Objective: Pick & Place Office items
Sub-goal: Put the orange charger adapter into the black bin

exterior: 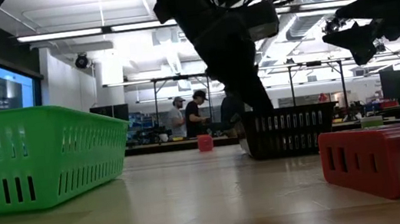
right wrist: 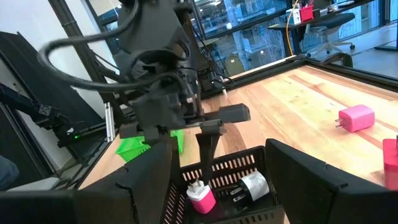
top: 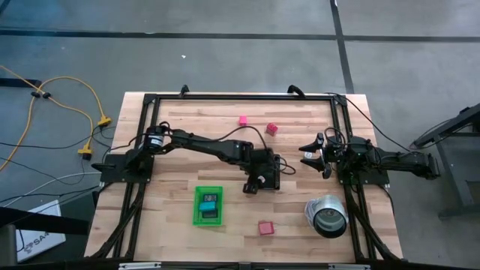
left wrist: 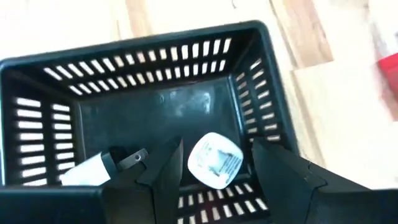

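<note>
A white plug (left wrist: pixel 214 160) lies in the black basket (left wrist: pixel 249 74) beside a pink one (right wrist: pixel 200 198); my left fingers (left wrist: pixel 214 186) hang apart above it, I judge for dropping. Right fingers (right wrist: pixel 217 186) wait apart nearby.

A wooden table (top: pixel 180 232) carries a bright green tray (top: pixel 196 217) at about 7 o'clock from its middle; a black slotted basket (left wrist: pixel 37 81) sits near the centre; a shiny silver can (top: pixel 327 214) lies at 4 o'clock; yellow cables (top: pixel 71 105) trail on the floor at 9 o'clock; in the low view, people (exterior: pixel 194 113) stand far behind the table.
</note>
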`<action>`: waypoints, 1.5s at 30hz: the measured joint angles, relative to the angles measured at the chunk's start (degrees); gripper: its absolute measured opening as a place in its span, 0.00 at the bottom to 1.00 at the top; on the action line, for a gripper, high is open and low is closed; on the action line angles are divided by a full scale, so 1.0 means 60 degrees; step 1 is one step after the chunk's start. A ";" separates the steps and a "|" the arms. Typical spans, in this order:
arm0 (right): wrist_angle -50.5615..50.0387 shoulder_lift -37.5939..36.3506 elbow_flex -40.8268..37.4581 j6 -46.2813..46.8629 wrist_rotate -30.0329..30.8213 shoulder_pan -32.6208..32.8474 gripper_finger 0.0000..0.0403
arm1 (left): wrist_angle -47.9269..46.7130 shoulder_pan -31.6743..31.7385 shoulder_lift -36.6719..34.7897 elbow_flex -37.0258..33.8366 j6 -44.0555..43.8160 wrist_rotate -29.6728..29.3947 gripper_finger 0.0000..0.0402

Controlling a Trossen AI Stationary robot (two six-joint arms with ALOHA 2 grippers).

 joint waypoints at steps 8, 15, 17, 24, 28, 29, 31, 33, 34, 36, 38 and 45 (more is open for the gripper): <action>0.0000 -0.0003 0.0000 0.0000 -0.0002 0.0000 0.62 | -0.0259 0.0047 0.0000 0.0635 0.0368 0.0085 0.47; 0.0000 -0.0001 0.0001 0.0000 -0.0003 0.0000 0.62 | -0.1002 0.0402 -0.0424 0.0765 0.0402 -0.0131 0.47; -0.0010 0.0004 -0.0001 -0.0001 -0.0001 0.0000 0.62 | -0.1130 0.0526 -0.0525 0.0776 0.0402 -0.0251 0.47; -0.0004 0.0004 0.0002 0.0000 -0.0004 0.0000 0.62 | -0.1734 0.1053 -0.0717 0.0765 0.0578 -0.0272 0.47; -0.0004 0.0004 -0.0001 -0.0003 -0.0004 0.0000 0.62 | -0.2049 0.1473 -0.0798 0.0765 0.1096 -0.0272 0.47; -0.0004 0.0004 0.0003 -0.0003 -0.0004 0.0000 0.62 | -0.2040 0.1600 -0.0804 0.0765 0.1209 -0.0272 0.47; -0.0004 0.0004 0.0001 -0.0001 -0.0004 0.0000 0.62 | -0.2239 0.1883 -0.0857 0.0765 0.1353 -0.0212 0.47; -0.0004 0.0004 0.0003 -0.0003 -0.0004 0.0000 0.62 | -0.2294 0.2205 -0.0888 0.0767 0.1368 -0.0063 0.47; -0.0001 0.0004 0.0002 -0.0003 -0.0004 0.0000 0.62 | -0.2361 0.2373 -0.0892 0.0769 0.1368 0.0045 0.47; -0.0004 0.0004 -0.0001 -0.0003 -0.0004 0.0000 0.62 | -0.2537 0.2702 -0.0892 0.0765 0.1441 0.0266 0.47; -0.0003 0.0004 -0.0001 -0.0001 -0.0004 0.0000 0.62 | -0.2595 0.3046 -0.0892 0.0765 0.1829 0.0448 0.47; -0.0001 0.0004 -0.0001 -0.0003 -0.0004 0.0000 0.62 | -0.2580 0.4064 -0.0892 0.0765 0.2828 0.0537 0.47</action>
